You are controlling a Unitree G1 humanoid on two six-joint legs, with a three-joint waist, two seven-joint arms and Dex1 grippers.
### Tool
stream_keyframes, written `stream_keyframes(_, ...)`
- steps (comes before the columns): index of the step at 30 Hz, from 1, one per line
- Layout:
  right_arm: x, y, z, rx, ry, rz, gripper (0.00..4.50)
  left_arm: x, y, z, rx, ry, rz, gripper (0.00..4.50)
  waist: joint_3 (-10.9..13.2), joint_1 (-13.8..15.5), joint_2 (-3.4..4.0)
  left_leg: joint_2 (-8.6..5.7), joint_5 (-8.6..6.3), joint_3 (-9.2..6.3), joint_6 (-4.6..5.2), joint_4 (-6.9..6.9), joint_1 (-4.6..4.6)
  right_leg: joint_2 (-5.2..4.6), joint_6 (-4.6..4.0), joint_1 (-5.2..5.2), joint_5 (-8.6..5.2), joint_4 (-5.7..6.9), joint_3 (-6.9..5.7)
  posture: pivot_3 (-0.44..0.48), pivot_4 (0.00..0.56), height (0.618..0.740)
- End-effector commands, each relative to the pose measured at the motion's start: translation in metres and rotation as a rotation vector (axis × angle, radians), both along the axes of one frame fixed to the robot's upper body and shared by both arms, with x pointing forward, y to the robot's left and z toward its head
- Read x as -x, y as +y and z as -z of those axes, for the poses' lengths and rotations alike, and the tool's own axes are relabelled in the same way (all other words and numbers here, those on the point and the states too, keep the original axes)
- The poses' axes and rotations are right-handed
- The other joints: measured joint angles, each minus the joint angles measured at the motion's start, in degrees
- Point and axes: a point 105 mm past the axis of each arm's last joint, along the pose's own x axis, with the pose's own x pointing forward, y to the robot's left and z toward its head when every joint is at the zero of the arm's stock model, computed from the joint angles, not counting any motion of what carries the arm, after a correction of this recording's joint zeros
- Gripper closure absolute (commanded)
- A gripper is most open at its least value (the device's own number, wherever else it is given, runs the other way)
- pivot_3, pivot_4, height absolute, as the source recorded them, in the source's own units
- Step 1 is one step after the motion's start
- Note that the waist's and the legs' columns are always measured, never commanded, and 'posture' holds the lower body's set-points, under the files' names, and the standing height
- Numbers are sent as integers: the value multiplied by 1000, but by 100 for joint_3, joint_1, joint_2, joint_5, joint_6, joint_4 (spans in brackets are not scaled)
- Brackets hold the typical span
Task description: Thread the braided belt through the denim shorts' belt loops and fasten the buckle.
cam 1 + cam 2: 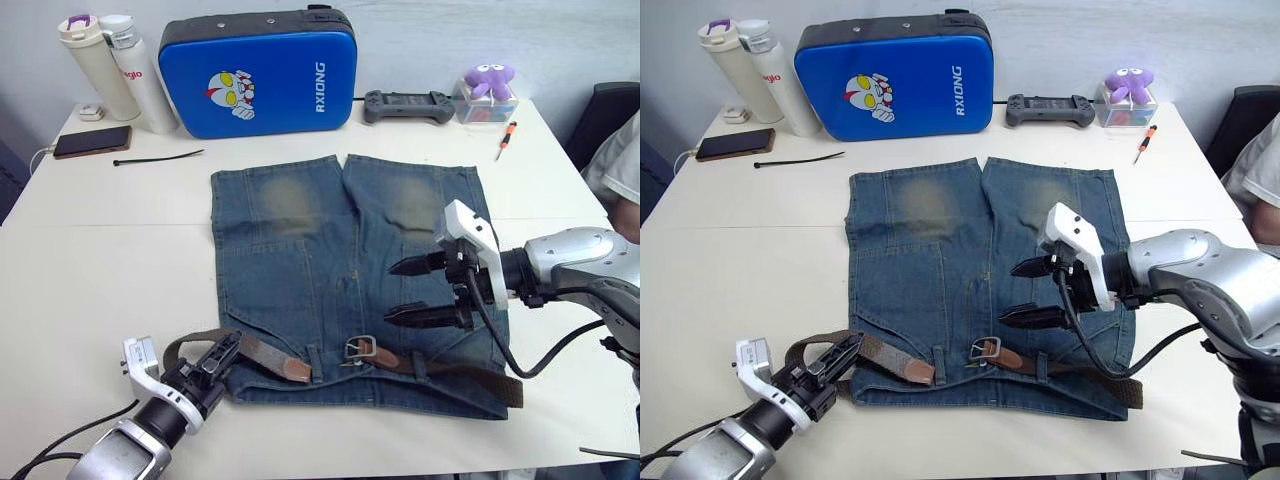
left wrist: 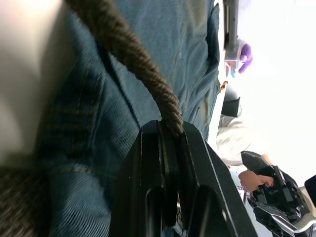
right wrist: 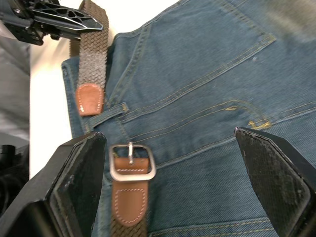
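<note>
My left gripper (image 1: 222, 352) is clamped on the braided belt (image 1: 262, 354) at the denim shorts' (image 1: 340, 270) waistband, near the table's (image 1: 100, 250) front edge. My right gripper (image 1: 410, 292) hangs wide open, empty, above the buckle (image 1: 360, 347). Threading looks mostly done; next, feed the tan tip through the belt loop before the buckle.

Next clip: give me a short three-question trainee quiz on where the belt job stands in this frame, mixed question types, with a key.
1. True or false: the right gripper holds the buckle.
2. Multiple choice: the left gripper is shut on which part of the braided belt? A) the buckle B) the woven strap near the tan tip C) nothing
3. Short answer: is the belt's tan tip through the buckle yet?

Key
1. False. Its fingers are spread wide above the denim shorts, holding nothing.
2. B. The left wrist view shows the strap pinched between the fingers.
3. No. The tip lies on the waistband, apart from the buckle, so the belt is unfastened.
</note>
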Motion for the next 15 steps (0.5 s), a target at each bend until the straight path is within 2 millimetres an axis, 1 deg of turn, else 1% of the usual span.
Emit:
stream_keyframes(1, -3, 1, -7, -12, -40, 4, 40, -4, -1, -11, -12, -49, 6, 4500, 0, -1, 0, 0, 0, -1, 0, 0, -2, 0, 0, -1, 0, -1, -1, 0, 150, 740)
stream_keyframes(4, -5, 2, -8, -19, -42, 8, 40, -5, -6, -18, -53, -82, 56, 4500, 0, -5, 0, 0, -1, 0, 2, 3, -9, 0, 4, -4, 2, -4, -1, 0, 150, 740)
stream_keyframes(8, -6, 3, -8, -18, -47, 10, 40, -2, -15, -20, -72, -90, 118, 4500, 1, -8, 1, 0, -1, 0, 1, 2, -10, 0, 4, -6, 2, -4, -1, 0, 150, 740)
stream_keyframes(10, -6, 2, -8, -15, -51, 16, 40, 1, -23, -17, -101, -83, 160, 4500, 1, -6, 1, 0, -1, 0, 1, 3, -10, 0, 5, -6, 3, -4, -1, 0, 150, 740)
stream_keyframes(13, -7, 2, -9, -15, -55, 24, 40, 2, -30, -18, -113, -93, 161, 4500, 1, -5, 1, 0, -1, 0, 1, 5, -11, 0, 7, -6, 4, -4, -1, 0, 150, 740)
stream_keyframes(15, -7, 2, -9, -16, -56, 28, 40, 1, -31, -18, -131, -106, 150, 4500, 1, -3, 1, 0, -1, 0, 2, 7, -12, 0, 9, -6, 5, -3, -1, 0, 150, 740)
